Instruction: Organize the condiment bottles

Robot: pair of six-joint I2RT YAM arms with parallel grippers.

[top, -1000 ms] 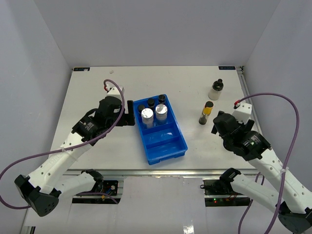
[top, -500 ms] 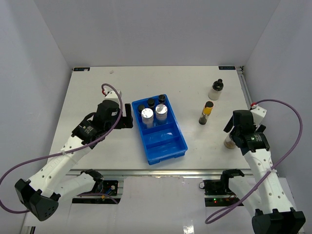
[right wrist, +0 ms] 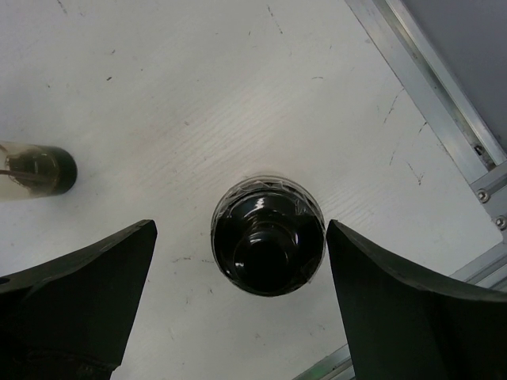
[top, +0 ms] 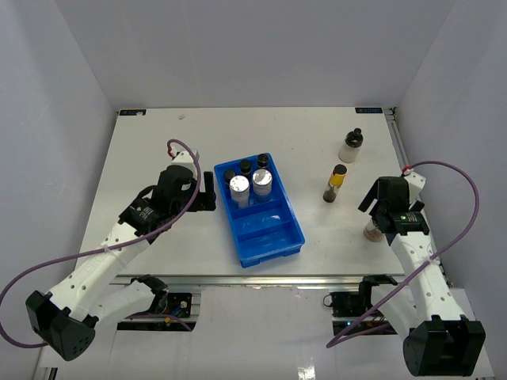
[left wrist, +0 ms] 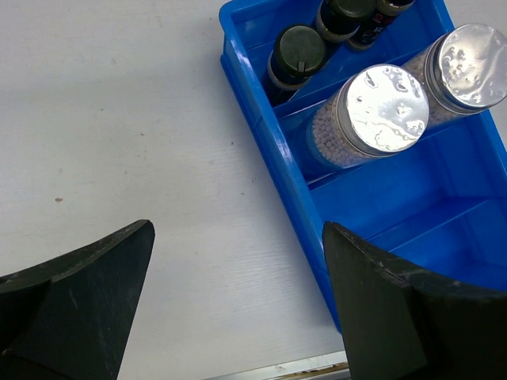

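Eight bottles in all. Blue tray (top: 268,234): three dark black-capped jars (top: 245,167) in far compartment, two silver-lidded jars (top: 262,181) in next one. On table (top: 158,142) right of tray: one yellow bottle (top: 336,183), one whitish bottle (top: 351,146), one black-capped bottle (right wrist: 268,247) near right edge. Right gripper (right wrist: 240,236) spread wide, straddling that bottle, fingers clear of it. Left gripper (left wrist: 238,237) spread wide, empty, above table just left of tray.

black-capped bottle (right wrist: 268,247), flanked by spread end effector (right wrist: 239,226)
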